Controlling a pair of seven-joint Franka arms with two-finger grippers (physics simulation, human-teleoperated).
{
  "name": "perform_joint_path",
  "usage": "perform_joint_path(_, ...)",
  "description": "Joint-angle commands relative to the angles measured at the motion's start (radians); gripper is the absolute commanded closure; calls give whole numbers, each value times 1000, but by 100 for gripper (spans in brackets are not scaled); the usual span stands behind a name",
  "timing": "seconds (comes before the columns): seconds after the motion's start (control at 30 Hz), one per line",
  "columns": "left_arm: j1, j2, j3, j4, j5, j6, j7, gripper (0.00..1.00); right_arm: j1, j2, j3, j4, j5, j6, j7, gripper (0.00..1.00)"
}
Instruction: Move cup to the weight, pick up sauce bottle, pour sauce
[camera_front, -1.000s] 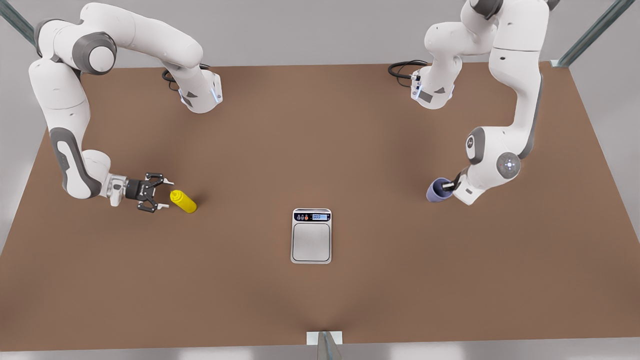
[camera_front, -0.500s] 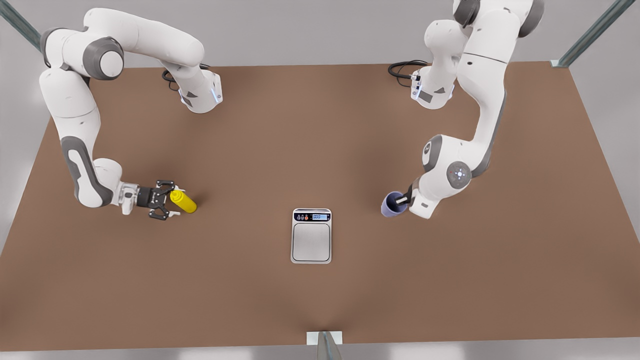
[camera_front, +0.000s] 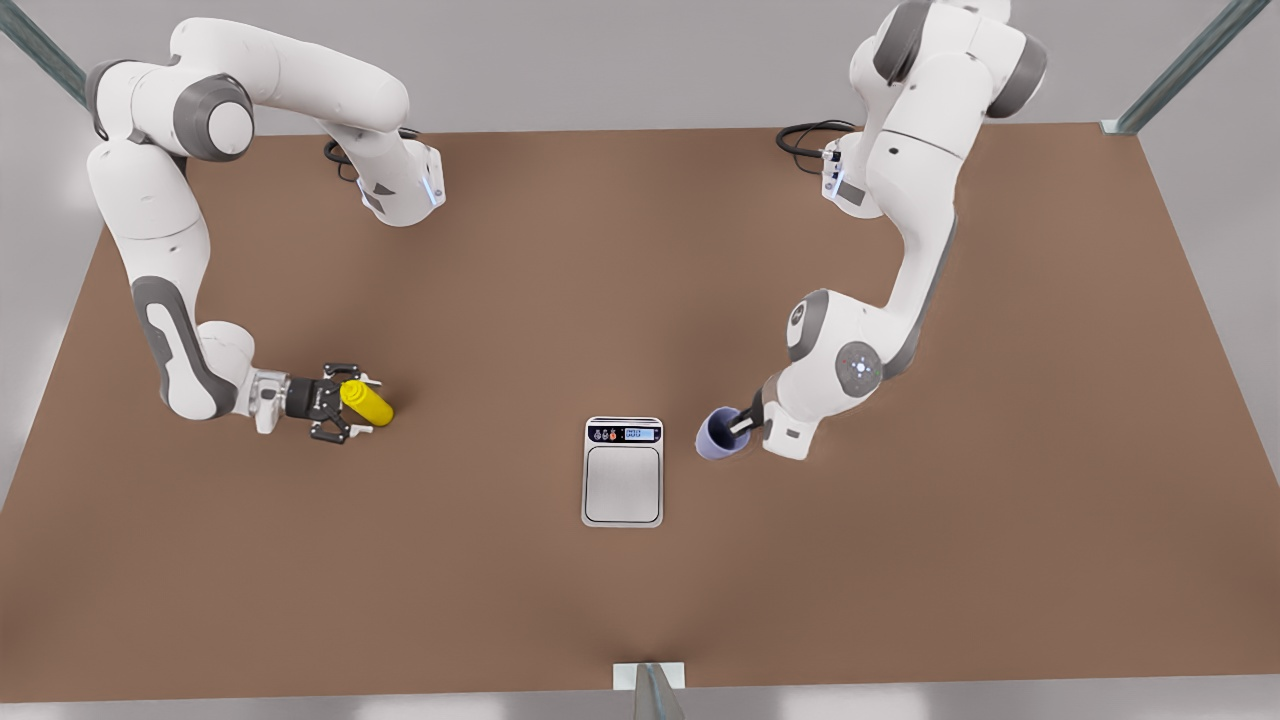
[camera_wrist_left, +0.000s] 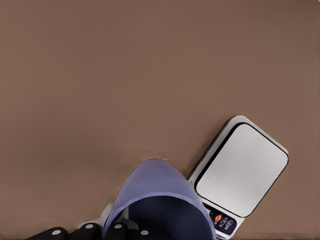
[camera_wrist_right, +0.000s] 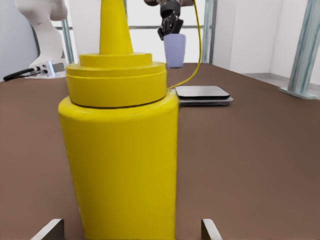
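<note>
Cup (camera_front: 717, 437): up off the table, pinched by its rim, just beside the scale on the front view's right, not yet over the plate.
Left gripper (camera_front: 741, 424): clenched on the cup's wall, one finger inside; a rim hold leaves the base free to set down.
Scale (camera_front: 623, 472): flat mid-table, plate bare.
Sauce bottle (camera_front: 367, 402): upright on the front view's left.
Right gripper (camera_front: 345, 408): low, fingers (camera_wrist_right: 49, 231) spread either side of the bottle, nothing grasped yet; lined up for a side grab.

Even soft light, faint shadows, no glare.

Cup (camera_front: 716, 438) beside weight (camera_front: 623, 472); sauce bottle (camera_front: 367, 402) well apart.
</note>
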Motion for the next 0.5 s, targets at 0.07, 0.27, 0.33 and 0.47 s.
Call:
perform_joint_path(0.07,-40,44,17,63,-70,-3,-34,79,-2,-2,0,0,2,-4,-14,8)
perform_joint_path(0.27,-109,107,63,166,-70,-9,-113,79,0,0,0,0,9,-4,-14,30)
perform_joint_path(0.33,-159,137,97,207,-70,-9,-153,79,0,0,0,0,11,-4,-12,32)
perform_joint_path(0.47,-205,186,123,275,-69,-5,-232,79,-2,0,0,-2,11,-4,-12,35)
